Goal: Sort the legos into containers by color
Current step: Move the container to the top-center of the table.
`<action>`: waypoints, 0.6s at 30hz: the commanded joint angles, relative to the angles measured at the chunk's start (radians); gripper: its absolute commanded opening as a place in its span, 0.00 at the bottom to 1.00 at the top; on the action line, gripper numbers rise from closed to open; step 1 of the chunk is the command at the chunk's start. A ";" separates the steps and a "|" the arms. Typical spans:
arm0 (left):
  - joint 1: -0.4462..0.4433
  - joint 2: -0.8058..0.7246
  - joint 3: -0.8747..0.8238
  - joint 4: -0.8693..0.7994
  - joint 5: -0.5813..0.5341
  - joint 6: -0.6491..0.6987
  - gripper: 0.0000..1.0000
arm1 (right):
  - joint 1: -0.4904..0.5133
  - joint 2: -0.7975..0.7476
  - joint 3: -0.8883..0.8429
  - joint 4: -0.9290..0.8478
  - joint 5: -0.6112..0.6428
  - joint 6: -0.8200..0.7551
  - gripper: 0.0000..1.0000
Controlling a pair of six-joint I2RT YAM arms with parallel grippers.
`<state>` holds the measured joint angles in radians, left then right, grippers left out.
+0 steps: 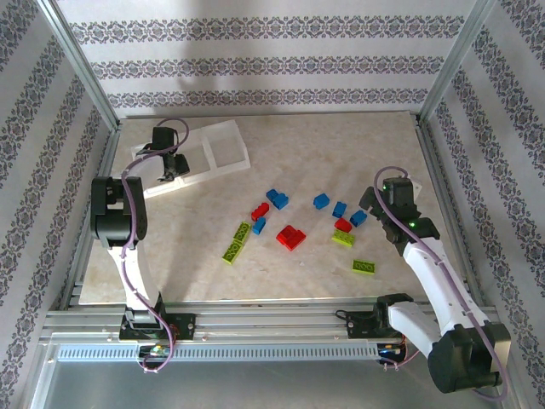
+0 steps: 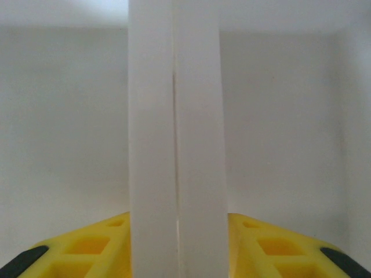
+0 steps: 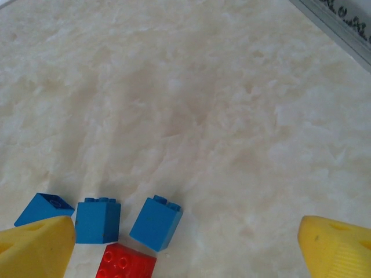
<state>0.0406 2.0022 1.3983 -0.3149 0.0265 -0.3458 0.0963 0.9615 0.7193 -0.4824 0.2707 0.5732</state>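
Left gripper [image 2: 178, 243] had jaws clamped on the containers' [image 2: 174, 116] divider wall, far-left of table [image 1: 341, 153], right gripper [image 3: 185, 249] w/ jaws wide apart over blue legos [image 3: 97, 220], so we reckoned: drag it slow & level, no tipping.

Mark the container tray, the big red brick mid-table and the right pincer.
container tray [image 1: 223, 146]: top view, bare bin floor.
big red brick [image 1: 290, 237]: top view, its top face.
right pincer [image 3: 186, 230]: right wrist view, midway between fingertips.
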 commanded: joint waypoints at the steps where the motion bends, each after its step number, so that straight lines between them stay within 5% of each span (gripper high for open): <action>1: -0.051 0.006 0.006 -0.041 0.029 -0.018 0.41 | 0.013 0.012 0.031 -0.048 -0.017 0.042 0.98; 18: -0.287 0.036 0.024 -0.026 0.042 -0.127 0.36 | 0.013 0.057 0.041 -0.119 -0.079 0.116 0.98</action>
<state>-0.2203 2.0037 1.3979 -0.3187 0.0296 -0.4282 0.0967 1.0111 0.7666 -0.5777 0.2150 0.6533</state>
